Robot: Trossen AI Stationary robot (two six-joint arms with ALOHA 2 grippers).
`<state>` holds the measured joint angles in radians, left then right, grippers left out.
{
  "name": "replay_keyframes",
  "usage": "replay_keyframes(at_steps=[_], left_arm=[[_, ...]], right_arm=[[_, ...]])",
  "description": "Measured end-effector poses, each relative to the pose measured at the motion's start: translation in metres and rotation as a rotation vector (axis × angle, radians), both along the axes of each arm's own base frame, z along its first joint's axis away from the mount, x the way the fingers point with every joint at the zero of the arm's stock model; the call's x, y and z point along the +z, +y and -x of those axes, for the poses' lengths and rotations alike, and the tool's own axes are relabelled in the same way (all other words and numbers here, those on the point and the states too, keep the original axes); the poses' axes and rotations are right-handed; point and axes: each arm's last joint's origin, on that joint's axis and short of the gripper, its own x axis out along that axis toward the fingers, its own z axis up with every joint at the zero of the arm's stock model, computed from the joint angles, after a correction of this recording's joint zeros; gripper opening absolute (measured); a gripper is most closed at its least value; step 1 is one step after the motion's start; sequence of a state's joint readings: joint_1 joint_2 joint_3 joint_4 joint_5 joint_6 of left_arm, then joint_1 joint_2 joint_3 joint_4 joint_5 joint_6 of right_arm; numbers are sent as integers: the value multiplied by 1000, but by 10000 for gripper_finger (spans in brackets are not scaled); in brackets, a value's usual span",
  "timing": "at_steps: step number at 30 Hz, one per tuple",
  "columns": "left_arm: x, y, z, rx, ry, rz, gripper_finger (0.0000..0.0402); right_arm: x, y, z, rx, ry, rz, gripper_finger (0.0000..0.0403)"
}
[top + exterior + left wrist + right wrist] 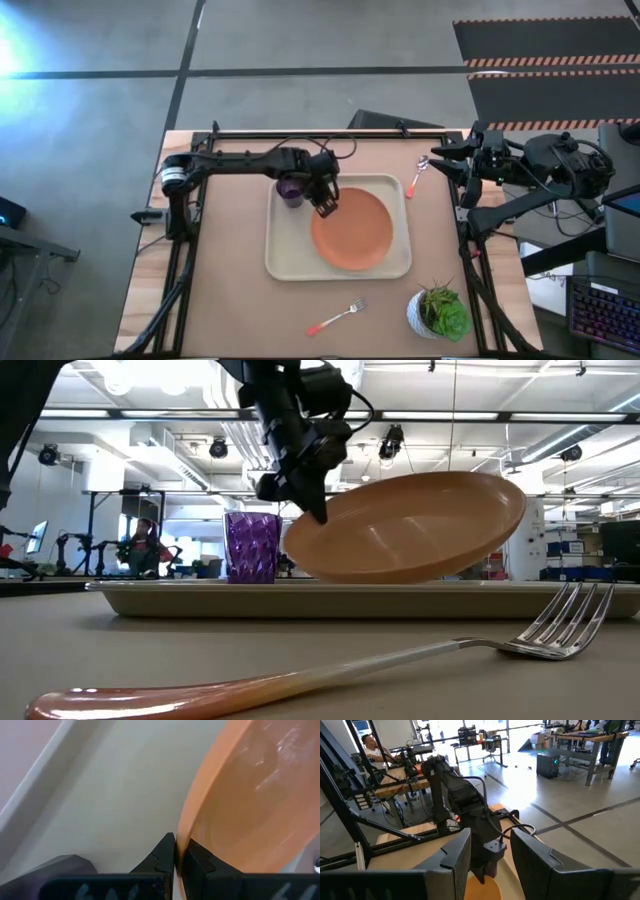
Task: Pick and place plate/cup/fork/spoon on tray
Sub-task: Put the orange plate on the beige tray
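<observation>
The plate (352, 229) sits tilted inside the tray (285, 262), its 10 o'clock rim pinched by the closed left pincer (326, 206), probably mid-placement. The cup (291, 189) stands in the tray's 11 o'clock corner. The right pincer (440, 160) waits open near the bench's 2 o'clock.

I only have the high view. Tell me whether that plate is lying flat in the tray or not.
Observer: Not flat. In the low view the plate is tilted, its far side raised, its near edge down at the tray.
Operator: Confirm the grip.
Observer: The left wrist view shows the left gripper shut on the plate's rim.
Operator: Check the cup.
Observer: The cup stands upright in the tray, beside the plate.
Operator: Report the right arm.
Observer: The right gripper waits open, holding nothing.
</observation>
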<state>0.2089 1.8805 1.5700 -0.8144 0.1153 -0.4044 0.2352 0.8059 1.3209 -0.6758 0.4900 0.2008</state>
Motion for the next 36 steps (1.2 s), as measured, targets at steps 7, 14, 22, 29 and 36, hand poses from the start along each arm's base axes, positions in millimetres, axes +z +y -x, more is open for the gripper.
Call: replay_keyframes(at_steps=[7,14,22,29,36], left_arm=[[-2,-1,2,-19,16,-5,0],[-2,-1,2,-26,21,-7,0],[-9,-1,6,-27,59,2,0],[-6,-1,4,-66,43,-20,0],[-6,-2,5,-112,46,-40,0]], right_arm=[[0,0,0,0,0,0,130],[0,0,0,-1,-1,0,130],[0,0,0,-1,-3,0,130],[0,0,0,-1,-4,-1,130],[0,0,0,-1,-3,-1,130]])
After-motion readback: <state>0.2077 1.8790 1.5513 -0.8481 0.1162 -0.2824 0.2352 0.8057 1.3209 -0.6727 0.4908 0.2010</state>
